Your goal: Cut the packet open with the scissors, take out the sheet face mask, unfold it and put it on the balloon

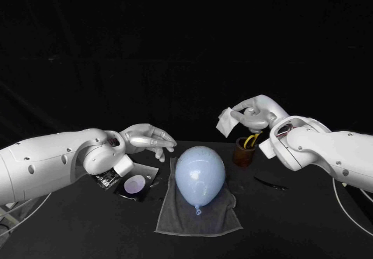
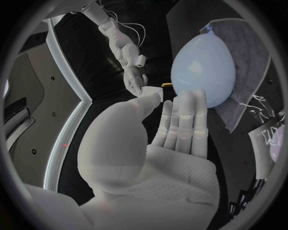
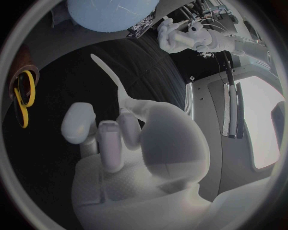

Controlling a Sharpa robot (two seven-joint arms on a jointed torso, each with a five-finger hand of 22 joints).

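Note:
The pale blue balloon (image 1: 200, 174) (image 2: 204, 69) (image 3: 111, 12) lies on a grey cloth (image 1: 177, 216) (image 2: 255, 57) in the middle of the table. My right hand (image 1: 253, 116) (image 3: 126, 139) is raised behind and to the right of the balloon and pinches the folded white sheet mask (image 1: 226, 121) (image 3: 113, 79), which hangs from its fingers. My left hand (image 1: 147, 137) (image 2: 180, 124) hovers left of the balloon with its fingers apart and nothing in it. Below it the dark packet (image 1: 133, 182) (image 2: 270, 139) lies on the table. The yellow-handled scissors (image 1: 250, 141) (image 3: 24, 96) stand in a brown cup (image 1: 244, 155).
A thin dark strip (image 1: 270, 183) lies on the table right of the cloth. The brown cup stands just under my right hand, close to the balloon's far right side.

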